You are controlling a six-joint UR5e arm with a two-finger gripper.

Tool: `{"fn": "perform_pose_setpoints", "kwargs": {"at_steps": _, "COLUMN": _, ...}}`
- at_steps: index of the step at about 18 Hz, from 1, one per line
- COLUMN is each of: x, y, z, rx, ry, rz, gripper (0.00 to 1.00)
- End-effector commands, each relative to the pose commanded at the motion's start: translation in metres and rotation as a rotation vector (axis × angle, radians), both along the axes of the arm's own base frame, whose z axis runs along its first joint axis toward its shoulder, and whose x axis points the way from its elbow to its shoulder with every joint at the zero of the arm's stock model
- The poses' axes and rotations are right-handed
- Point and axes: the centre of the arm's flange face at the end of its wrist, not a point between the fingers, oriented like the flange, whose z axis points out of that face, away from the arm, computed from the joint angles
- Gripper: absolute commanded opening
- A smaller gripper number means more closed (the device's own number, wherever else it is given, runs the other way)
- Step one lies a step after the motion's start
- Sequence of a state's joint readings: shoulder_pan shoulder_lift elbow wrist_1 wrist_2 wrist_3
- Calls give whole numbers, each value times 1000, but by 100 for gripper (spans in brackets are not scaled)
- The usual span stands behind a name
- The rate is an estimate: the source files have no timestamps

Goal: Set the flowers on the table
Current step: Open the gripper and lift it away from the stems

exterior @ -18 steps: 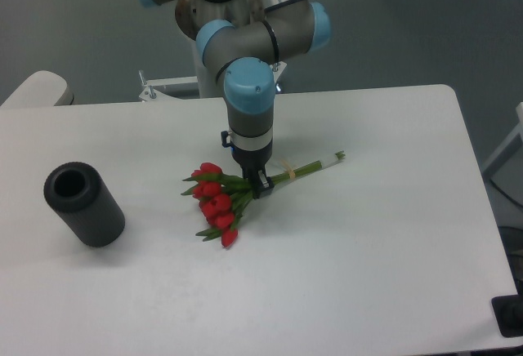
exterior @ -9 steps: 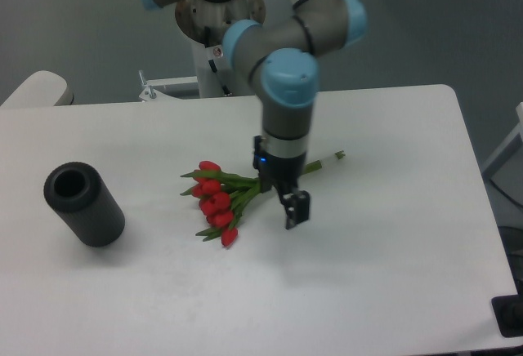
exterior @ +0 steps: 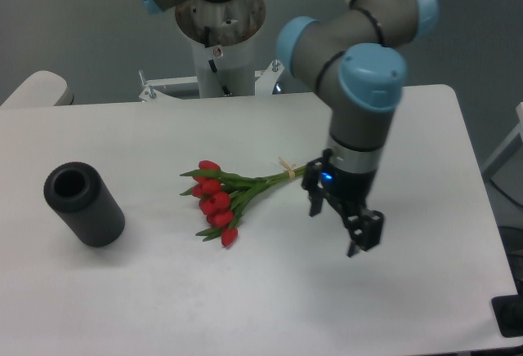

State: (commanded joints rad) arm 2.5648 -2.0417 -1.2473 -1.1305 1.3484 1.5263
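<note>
The flowers (exterior: 221, 201), a bunch of red tulip buds with green leaves and long green stems tied by a pale band, lie flat on the white table (exterior: 163, 291) near its middle. The buds point left and the stems run up to the right. My gripper (exterior: 339, 225) hangs open and empty above the table, to the right of the flowers, just past the stem ends. It touches nothing.
A dark grey hollow cylinder (exterior: 84, 204) stands upright at the table's left. The arm's base (exterior: 219, 25) stands behind the table's far edge. The table's right edge runs close to the gripper's right.
The gripper let go of the flower stems, rose and moved right and toward the front. The flowers stay lying on the table.
</note>
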Motion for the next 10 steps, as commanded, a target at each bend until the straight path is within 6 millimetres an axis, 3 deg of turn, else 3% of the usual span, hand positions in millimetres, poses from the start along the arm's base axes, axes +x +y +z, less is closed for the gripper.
{"fn": "perform_pose_setpoints", "kwargs": {"at_steps": 10, "x": -8, "y": 10, "z": 10, "rx": 68, "ry": -12, "rz": -15, "gripper": 100}}
